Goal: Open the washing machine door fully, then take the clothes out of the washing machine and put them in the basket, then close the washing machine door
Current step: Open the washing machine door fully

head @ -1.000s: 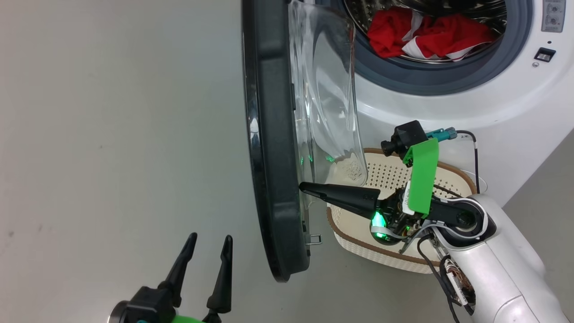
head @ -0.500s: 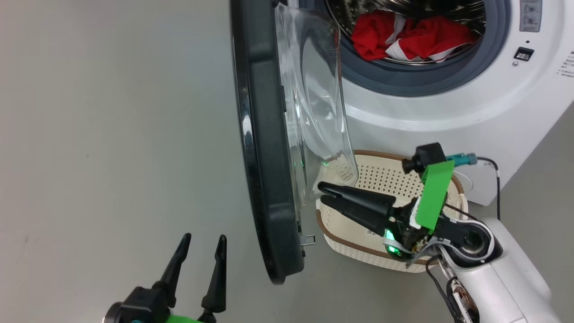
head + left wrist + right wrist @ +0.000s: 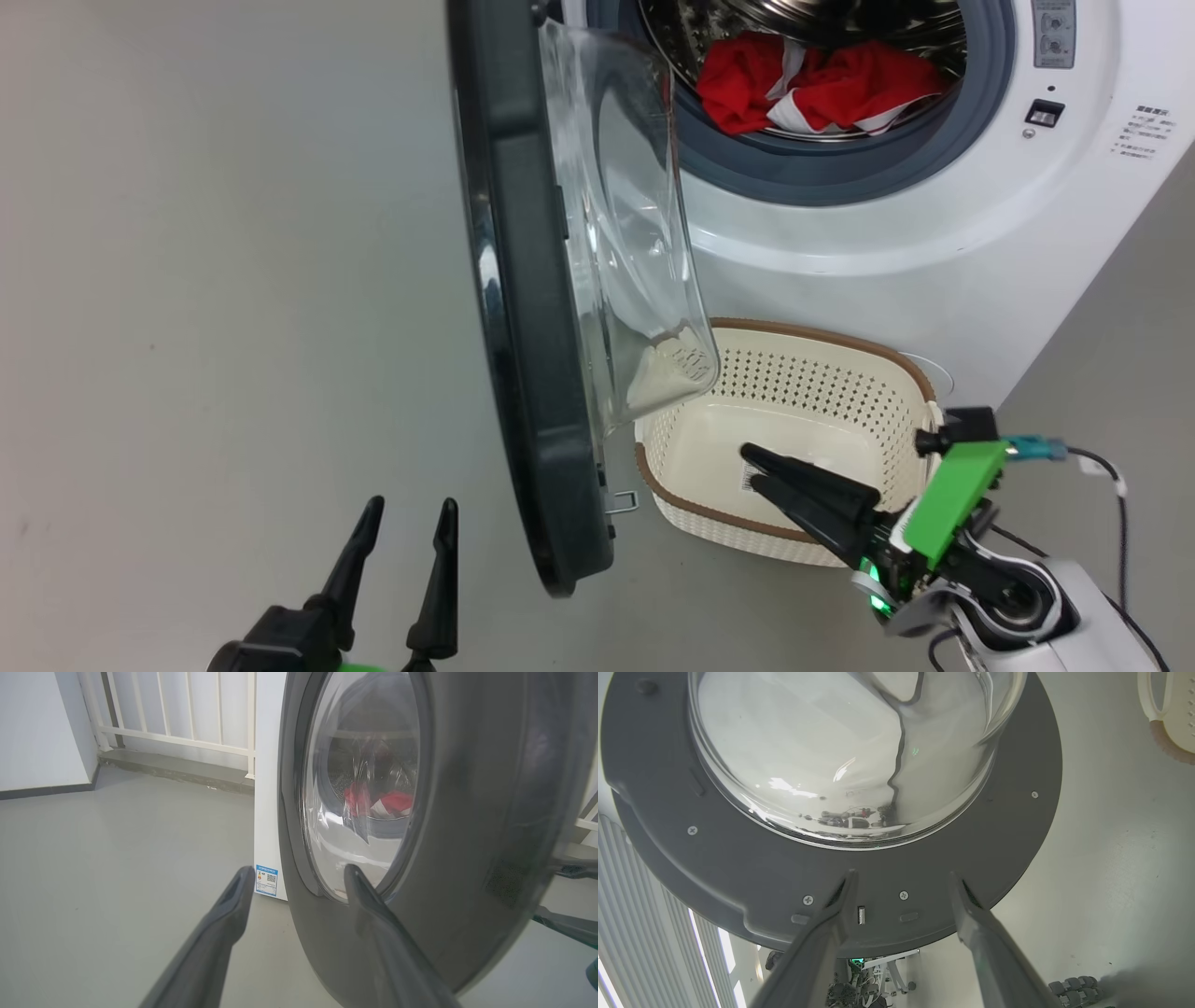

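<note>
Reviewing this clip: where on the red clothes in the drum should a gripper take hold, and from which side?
Probably pinch the humped, bunched fold on top of the clothes, where loose fabric stands proud. Come straight in through the front opening of the washing machine, right of the door, which stands open on the left.

- washing machine door [image 3: 523, 308]: top cut off by the upper edge, head view.
- basket [image 3: 822, 383]: left corner behind the door's glass; near wall partly behind the right gripper [image 3: 750, 467].
- clothes [image 3: 397, 800]: blurred through glass, left wrist view.
- blue label sticker [image 3: 266, 880]: print too small to read.
</note>
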Tool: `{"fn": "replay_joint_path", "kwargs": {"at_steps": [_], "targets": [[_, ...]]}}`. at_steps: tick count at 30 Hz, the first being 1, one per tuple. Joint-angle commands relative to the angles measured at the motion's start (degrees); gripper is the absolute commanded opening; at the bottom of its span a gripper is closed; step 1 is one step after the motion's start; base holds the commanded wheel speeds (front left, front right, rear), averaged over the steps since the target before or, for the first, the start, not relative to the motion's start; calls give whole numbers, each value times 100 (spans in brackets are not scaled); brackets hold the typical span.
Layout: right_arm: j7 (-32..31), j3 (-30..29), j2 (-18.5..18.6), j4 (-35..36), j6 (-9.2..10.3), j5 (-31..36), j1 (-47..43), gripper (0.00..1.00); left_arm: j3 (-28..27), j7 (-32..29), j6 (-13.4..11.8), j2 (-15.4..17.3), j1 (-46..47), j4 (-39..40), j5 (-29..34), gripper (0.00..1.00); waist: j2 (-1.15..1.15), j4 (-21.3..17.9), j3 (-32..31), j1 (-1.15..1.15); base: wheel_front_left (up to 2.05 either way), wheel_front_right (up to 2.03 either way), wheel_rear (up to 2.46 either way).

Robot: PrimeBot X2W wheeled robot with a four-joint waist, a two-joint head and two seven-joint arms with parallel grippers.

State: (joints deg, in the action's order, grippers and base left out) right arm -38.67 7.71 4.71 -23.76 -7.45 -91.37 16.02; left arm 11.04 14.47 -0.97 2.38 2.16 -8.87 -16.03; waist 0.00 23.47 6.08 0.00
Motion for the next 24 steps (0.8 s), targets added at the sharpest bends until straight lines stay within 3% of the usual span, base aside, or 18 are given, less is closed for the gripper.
{"fn": "replay_joint_path", "kwargs": {"at_steps": [1,14,24], "targets": [[95,8,0,138,-3,56,-17,100,-217,53,17,50,38,125,32,100,0,-23,7,0,0,0,0],[1166,380,430,188,-3,1003,-550,100,-256,53,11,50,46,108,9,100,0,-126,3,0,0,0,0],[2794,1385,1024,315,-3,1878,-612,100,-300,53,42,50,63,85,0,100,0,-182,5,0,0,0,0]]}}
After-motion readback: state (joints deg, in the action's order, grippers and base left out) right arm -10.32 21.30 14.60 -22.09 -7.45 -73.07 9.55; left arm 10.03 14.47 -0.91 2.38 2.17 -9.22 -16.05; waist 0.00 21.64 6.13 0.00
